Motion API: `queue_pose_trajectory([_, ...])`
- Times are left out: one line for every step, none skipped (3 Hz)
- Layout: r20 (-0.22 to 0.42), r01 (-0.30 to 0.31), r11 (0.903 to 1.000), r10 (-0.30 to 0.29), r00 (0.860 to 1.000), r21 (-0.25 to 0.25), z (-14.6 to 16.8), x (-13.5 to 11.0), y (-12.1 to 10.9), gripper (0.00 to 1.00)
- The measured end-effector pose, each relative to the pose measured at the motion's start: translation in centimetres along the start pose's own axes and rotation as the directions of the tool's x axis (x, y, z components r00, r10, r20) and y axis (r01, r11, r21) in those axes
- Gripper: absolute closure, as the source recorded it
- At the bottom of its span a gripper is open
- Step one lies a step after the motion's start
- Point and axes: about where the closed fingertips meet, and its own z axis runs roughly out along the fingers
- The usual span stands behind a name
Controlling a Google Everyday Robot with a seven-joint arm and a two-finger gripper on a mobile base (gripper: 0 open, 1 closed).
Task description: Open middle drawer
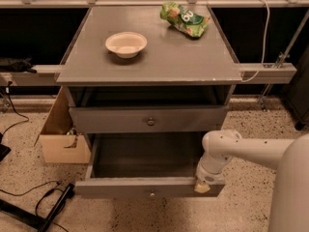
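The grey cabinet (149, 74) has a top drawer (120, 121) with a small round knob, standing slightly out. Below it the middle drawer (120, 187) is pulled far out. Its dark, empty inside (145, 156) shows, and its round knob (152, 194) is on the front panel. The lowest drawer is hidden beneath it. My gripper (203, 186), on the white arm (241, 146) coming in from the right, is at the right end of the middle drawer's front panel, touching its top edge.
A white bowl (126, 44) and a green snack bag (184, 17) lie on the cabinet top. An open cardboard box (60, 139) stands left of the cabinet. Black cables (48, 207) lie on the speckled floor at the lower left.
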Motion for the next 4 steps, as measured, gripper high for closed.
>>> queue_pose_trajectory([0.001,-0.012,0.9999,0.012,1.0,-0.008,-0.3,0.1,0.4,1.0])
queue_pose_trajectory([-0.013,-0.035,0.9986,0.034,0.999,-0.039,-0.3,1.5,2.4,1.0])
queue_pose_trajectory([-0.013,-0.035,0.9986,0.034,0.999,-0.039,-0.4,1.3,2.0,1.0])
queue_pose_trajectory([-0.009,-0.033,0.9978,0.033,0.999,-0.057,-0.9,1.5,2.6,1.0])
